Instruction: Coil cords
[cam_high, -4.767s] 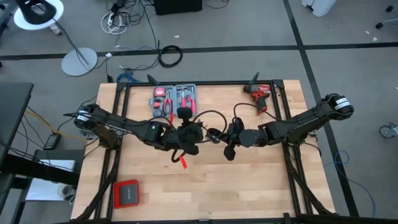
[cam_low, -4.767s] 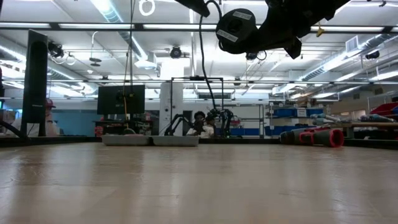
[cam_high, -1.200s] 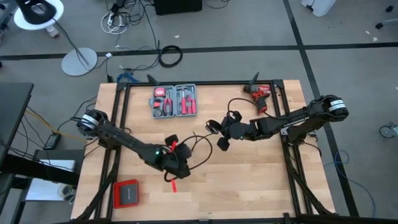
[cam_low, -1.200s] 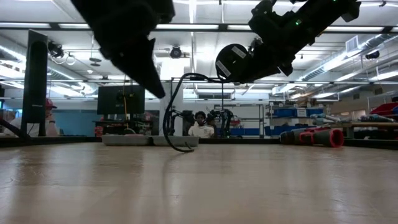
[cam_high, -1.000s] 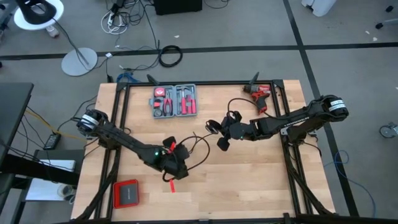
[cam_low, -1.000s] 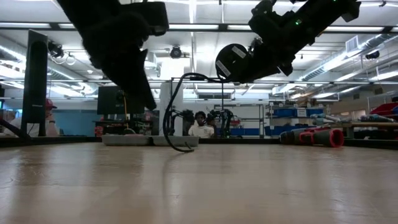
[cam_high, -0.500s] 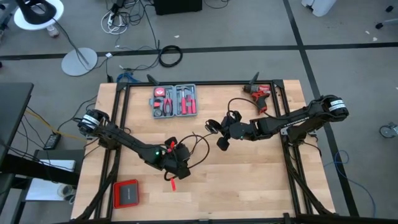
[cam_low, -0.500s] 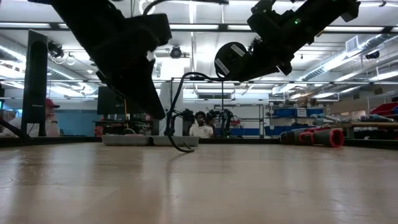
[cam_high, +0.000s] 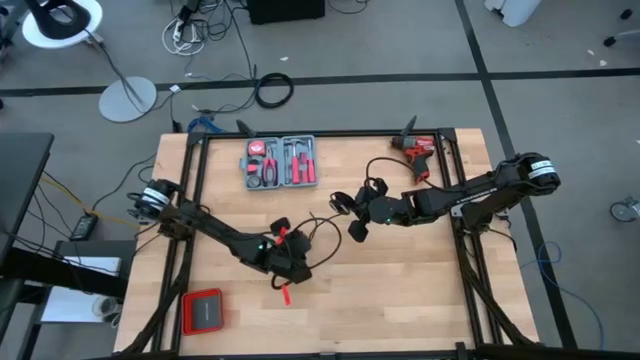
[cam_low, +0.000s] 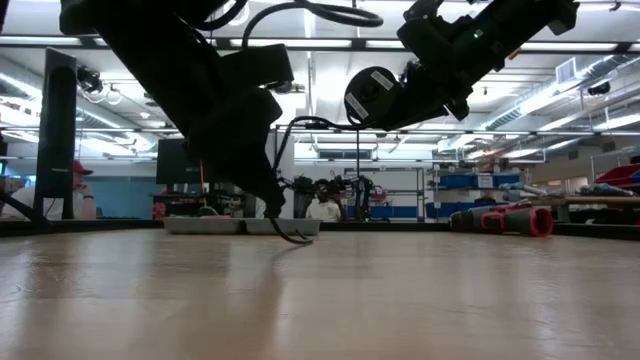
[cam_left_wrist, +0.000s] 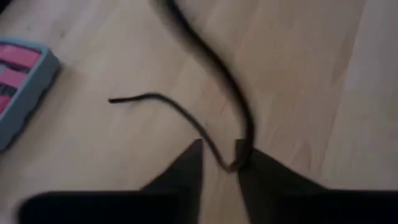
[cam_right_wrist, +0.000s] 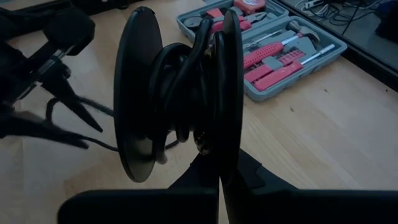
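Note:
The cord (cam_high: 322, 228) is a thin black cable. One end is wound on a black spool (cam_right_wrist: 180, 81), and the rest runs down in a loose loop onto the table (cam_low: 290, 236). My right gripper (cam_right_wrist: 219, 171) is shut on the spool and holds it above the table's middle (cam_high: 358, 222). My left gripper (cam_left_wrist: 219, 146) is low over the table (cam_high: 292, 268), left of and nearer than the spool. A bend of the cord (cam_left_wrist: 231, 165) sits between its fingers. The cord's free end (cam_left_wrist: 113, 99) lies on the wood. My left gripper has the cord's bend (cam_left_wrist: 231, 165) between its two fingers, which come slanting down from above. The cord rests against one finger (cam_left_wrist: 249, 155); the other side of the hold does not show plainly. The cord hangs slack between the spool and my left gripper. My right gripper pinches the rim of one spool flange (cam_right_wrist: 225, 149) between its two fingers, coming level from the table's right. The spool is lifted clear with its flanges on edge and the cord wound on its hub.
A grey tool case (cam_high: 281, 161) with red tools lies at the far side. A red drill (cam_high: 415, 150) is at the far right, and a red and black box (cam_high: 203, 312) at the near left. Black frame rails (cam_high: 190, 190) run along the table's sides.
My left gripper has moved a little toward the table's near edge. It has come down to the cord's loop. The spool stays where it was.

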